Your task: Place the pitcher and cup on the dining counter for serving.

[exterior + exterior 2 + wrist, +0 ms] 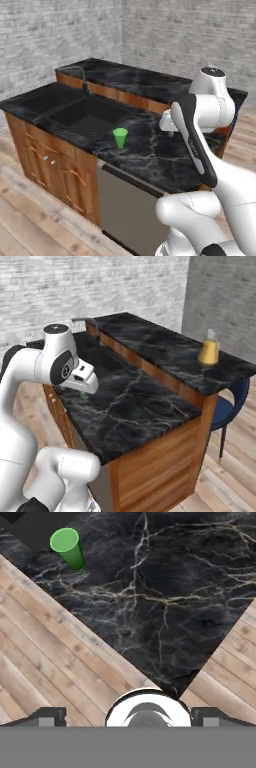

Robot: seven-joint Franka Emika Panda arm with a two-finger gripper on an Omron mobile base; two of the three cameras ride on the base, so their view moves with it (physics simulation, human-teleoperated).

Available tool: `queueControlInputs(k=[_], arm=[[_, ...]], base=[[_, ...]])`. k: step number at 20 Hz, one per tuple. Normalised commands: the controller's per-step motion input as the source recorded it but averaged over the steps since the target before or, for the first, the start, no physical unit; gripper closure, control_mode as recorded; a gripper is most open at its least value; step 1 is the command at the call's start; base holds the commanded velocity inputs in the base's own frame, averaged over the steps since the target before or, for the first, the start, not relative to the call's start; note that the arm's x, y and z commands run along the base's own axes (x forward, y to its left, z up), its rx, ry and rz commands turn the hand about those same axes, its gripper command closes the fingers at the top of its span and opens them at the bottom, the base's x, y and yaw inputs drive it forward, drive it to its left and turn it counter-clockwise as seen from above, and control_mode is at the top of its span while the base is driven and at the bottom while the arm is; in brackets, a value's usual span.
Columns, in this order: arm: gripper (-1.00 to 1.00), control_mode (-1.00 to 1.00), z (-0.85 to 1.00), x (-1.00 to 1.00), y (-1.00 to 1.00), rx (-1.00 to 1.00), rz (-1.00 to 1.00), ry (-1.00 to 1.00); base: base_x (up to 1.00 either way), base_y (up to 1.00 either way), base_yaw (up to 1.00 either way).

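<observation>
End effector point(128, 717) was spread wide, holding nothing; in the hand view its two dark fingertips point(47, 716) sat far apart at the bottom, above the lower black marble worktop point(165, 597). Cup point(68, 547), bright green, stood upright at that view's top left, well apart from the fingertips, near a dark sink corner. Left base view: cup on the lower worktop just beside the sink point(75, 107), the white arm point(200, 135) raised over the worktop's right part. Right base view: pitcher point(209, 351), amber-yellow, stood upright on the dining counter point(165, 346) near its far right end; a green speck under the arm's wrist was probably the cup.
</observation>
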Motion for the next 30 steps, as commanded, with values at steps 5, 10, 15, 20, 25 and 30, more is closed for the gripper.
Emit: queueControlInputs(k=[5, 10, 15, 20, 25, 30], arm=[[-1.00, 1.00, 0.00, 0.00, 0.00, 0.00, 0.00, 0.00], [-1.00, 1.00, 0.00, 0.00, 0.00, 0.00, 0.00, 0.00], [-1.00, 1.00, 0.00, 0.00, 0.00, 0.00, 0.00, 0.00], [-1.00, 1.00, 0.00, 0.00, 0.00, 0.00, 0.00, 0.00], [-1.00, 1.00, 0.00, 0.00, 0.00, 0.00, 0.00, 0.00], [-1.00, 1.00, 0.00, 0.00, 0.00, 0.00, 0.00, 0.00]], base=[[0.71, 0.82, -0.65], [0.35, 0.97, -0.59], [-0.13, 0.96, -0.28], [-0.15, 0.50, -0.02], [0.12, 0.79, 0.00], [0.23, 0.79, 0.00]])
